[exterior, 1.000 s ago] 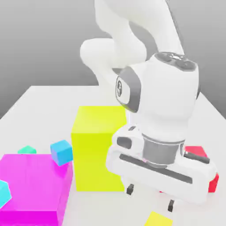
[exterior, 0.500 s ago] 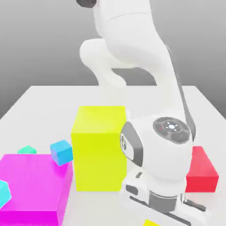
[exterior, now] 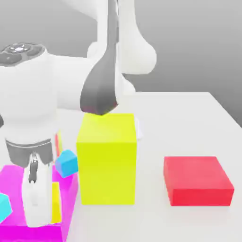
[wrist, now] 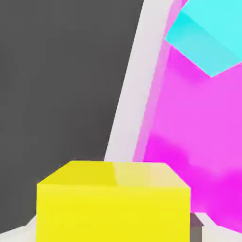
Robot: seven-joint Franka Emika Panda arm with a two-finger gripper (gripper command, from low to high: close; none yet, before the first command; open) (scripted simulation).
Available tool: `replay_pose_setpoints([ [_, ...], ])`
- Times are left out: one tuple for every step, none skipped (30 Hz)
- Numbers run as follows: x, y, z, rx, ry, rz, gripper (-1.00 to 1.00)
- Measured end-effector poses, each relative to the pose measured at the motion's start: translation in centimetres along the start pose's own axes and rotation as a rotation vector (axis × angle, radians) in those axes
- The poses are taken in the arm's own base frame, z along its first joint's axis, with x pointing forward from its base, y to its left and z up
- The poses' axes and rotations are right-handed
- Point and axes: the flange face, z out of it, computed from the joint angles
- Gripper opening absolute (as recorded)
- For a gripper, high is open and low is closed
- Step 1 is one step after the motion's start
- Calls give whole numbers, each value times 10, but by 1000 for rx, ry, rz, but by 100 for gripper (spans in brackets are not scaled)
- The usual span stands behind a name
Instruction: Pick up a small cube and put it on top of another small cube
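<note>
My gripper (exterior: 47, 213) hangs at the exterior view's left, low over the flat magenta block (exterior: 14, 230), and is shut on the small yellow cube (exterior: 56, 204). Only a narrow yellow strip of that cube shows beside the white hand. In the hand view the small yellow cube (wrist: 113, 208) sits close up between the fingers, above the magenta block (wrist: 189, 127). A small cyan cube (wrist: 203, 40) lies on that block further on, and it also appears at the exterior view's left edge (exterior: 4, 206). A small blue cube (exterior: 66, 163) leans at the magenta block's far corner, right of the hand.
A tall large yellow block (exterior: 108, 158) stands in the middle, just right of the hand. A flat red block (exterior: 197, 179) lies on the white table (exterior: 189, 118) at the exterior view's right. The arm's white links rise behind the yellow block.
The fingers closed on the small yellow cube. The hand then swung from the front right across to the exterior view's left, carrying the cube over the magenta block.
</note>
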Motion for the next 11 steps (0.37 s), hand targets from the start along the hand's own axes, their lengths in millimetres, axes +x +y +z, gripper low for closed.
replay_pose_setpoints([
  [23, -12, 8, -1, -6, 81, -100],
  [42, -22, 16, -2, -10, 147, 100],
  [42, -22, 16, -2, -10, 147, 100],
  [42, -22, 16, -2, -10, 147, 100],
  [42, -22, 16, -2, -10, 147, 100],
  [42, -22, 16, -2, -10, 147, 100],
  [42, -22, 16, -2, -10, 147, 100],
  [52, -26, 21, -3, -10, 181, 100],
  [57, -29, 13, -4, -10, 198, 100],
  [60, -30, 0, -4, -10, 207, 100],
  [61, -31, -17, -4, -10, 211, 100],
])
